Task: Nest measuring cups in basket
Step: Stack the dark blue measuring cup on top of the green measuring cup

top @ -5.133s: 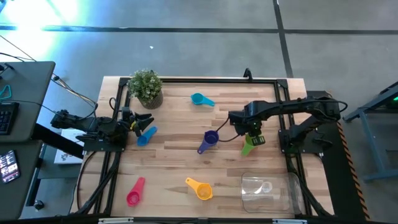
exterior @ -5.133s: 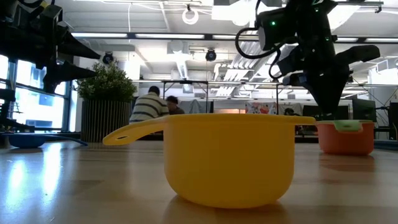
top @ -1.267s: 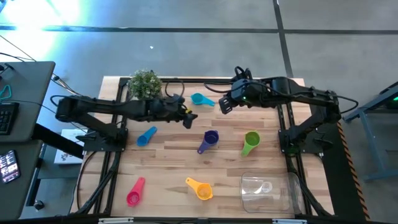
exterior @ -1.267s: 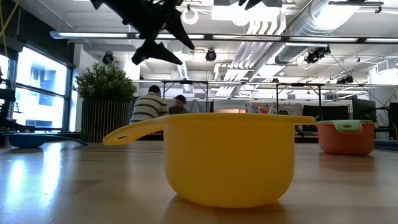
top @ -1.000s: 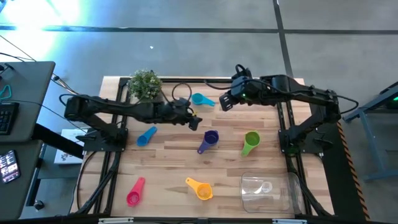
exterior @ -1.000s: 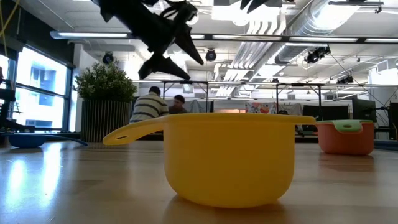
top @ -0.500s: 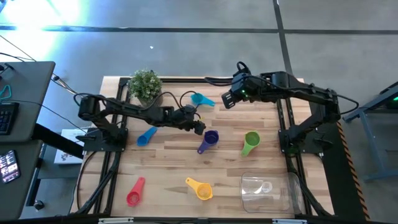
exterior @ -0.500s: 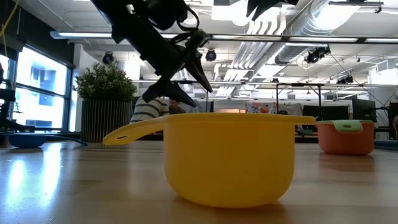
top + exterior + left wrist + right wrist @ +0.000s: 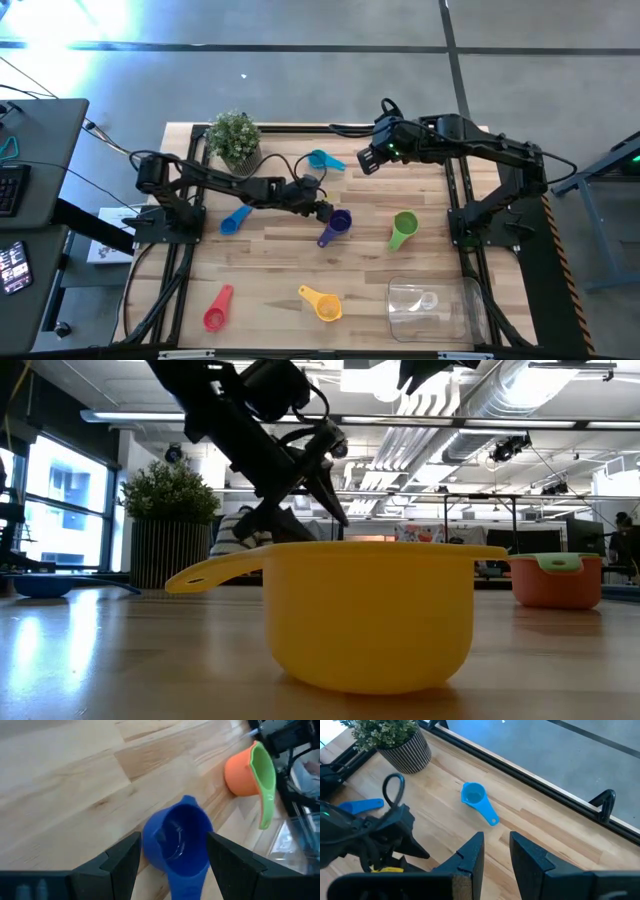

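Your left gripper (image 9: pixel 326 211) comes down with fingers part open toward the purple plastic measuring cup (image 9: pixel 338 222) at mid-bench — not yet clamped. The right gripper (image 9: pixel 366 164) hovers near the far edge, fingers narrowly parted, empty. The clear rectangular plastic basket (image 9: pixel 462 318) by the near right corner is empty — all cups remain outside.

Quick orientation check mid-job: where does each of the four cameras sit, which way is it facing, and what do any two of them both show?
High view: overhead, straight down on the table; both arms show, left gripper at the purple cup.
Low view: table-top level, facing the room past the yellow cup; the left arm comes in from above.
Left wrist view: looks down past its open fingers at the purple cup.
Right wrist view: looks past its fingers at the teal cup and plant.
Shared: high and right wrist views both show the teal cup.
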Available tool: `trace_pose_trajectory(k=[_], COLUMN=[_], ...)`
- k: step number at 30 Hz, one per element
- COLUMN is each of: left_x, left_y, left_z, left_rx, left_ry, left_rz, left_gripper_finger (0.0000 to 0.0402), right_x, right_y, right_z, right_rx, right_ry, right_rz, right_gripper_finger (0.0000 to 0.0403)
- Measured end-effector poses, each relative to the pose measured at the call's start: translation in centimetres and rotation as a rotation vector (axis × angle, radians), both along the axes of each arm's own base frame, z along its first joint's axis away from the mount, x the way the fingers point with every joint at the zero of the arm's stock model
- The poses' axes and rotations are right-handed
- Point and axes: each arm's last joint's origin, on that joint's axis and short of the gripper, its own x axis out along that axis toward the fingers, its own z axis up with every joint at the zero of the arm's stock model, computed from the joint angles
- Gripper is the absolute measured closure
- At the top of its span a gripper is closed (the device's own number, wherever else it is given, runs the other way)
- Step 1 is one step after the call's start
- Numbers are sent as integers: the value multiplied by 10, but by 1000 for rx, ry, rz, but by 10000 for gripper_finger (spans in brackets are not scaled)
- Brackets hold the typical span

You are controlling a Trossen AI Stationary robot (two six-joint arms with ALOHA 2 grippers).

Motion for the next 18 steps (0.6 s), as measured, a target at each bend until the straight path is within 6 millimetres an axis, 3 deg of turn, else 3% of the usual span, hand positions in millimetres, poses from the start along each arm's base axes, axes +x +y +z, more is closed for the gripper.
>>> trace_pose_trajectory(k=[18], left_x=[23], left_y=[-10], left_z=[-30], left_rx=[-43], left_ry=[78], left_rz=[-54], left_gripper_finger=[187], right_x=[-1], right_y=[0], right_z=[-1], right_rx=[2], right_ry=[9], right_rz=[1], right_gripper_finger=[318])
